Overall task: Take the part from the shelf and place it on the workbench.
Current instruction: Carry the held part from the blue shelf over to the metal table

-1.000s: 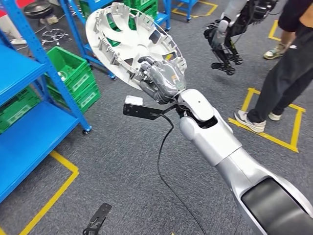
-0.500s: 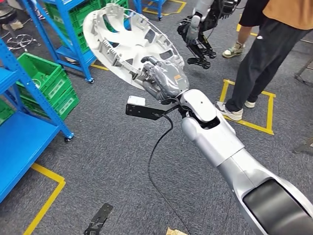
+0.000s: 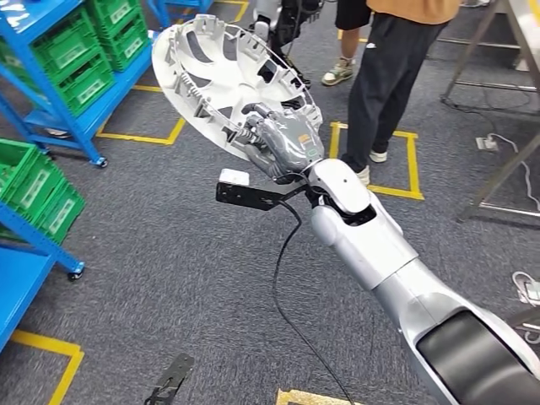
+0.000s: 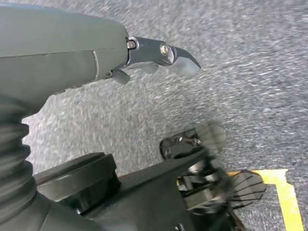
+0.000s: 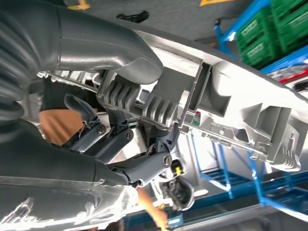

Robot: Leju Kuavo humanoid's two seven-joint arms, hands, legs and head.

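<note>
- My right robot hand (image 3: pixel 280 143) is closed on the rim of the wheel cover (image 3: pixel 223 76). In the right wrist view the thumb lies over one face of the rim and the fingers (image 5: pixel 120 139) curl against the other.
- The wheel cover (image 5: pixel 232 101) is off the shelf and held in the air at the end of my outstretched right arm, above the grey carpet floor (image 3: pixel 159 278).
- It extends away from the robot hand, forward and to my left. Its face is tilted, with the ribbed inner side turned up toward my head.
- My left robot hand (image 4: pixel 72 62) hangs low over the carpet with nothing in it. I cannot tell how far its fingers (image 4: pixel 163 50) are spread.
- A blue shelf (image 3: pixel 57 110) with green crates (image 3: pixel 76 55) stands to my left, well apart from the cover.
- A person's legs (image 3: pixel 382 84) stand just beyond the cover, to my right of it.
- Judgement: only part of a desk top is in sight, above metal legs (image 3: pixel 497 173) at far right. The carry step is in hand, and the right arm alone must set the part down.
</note>
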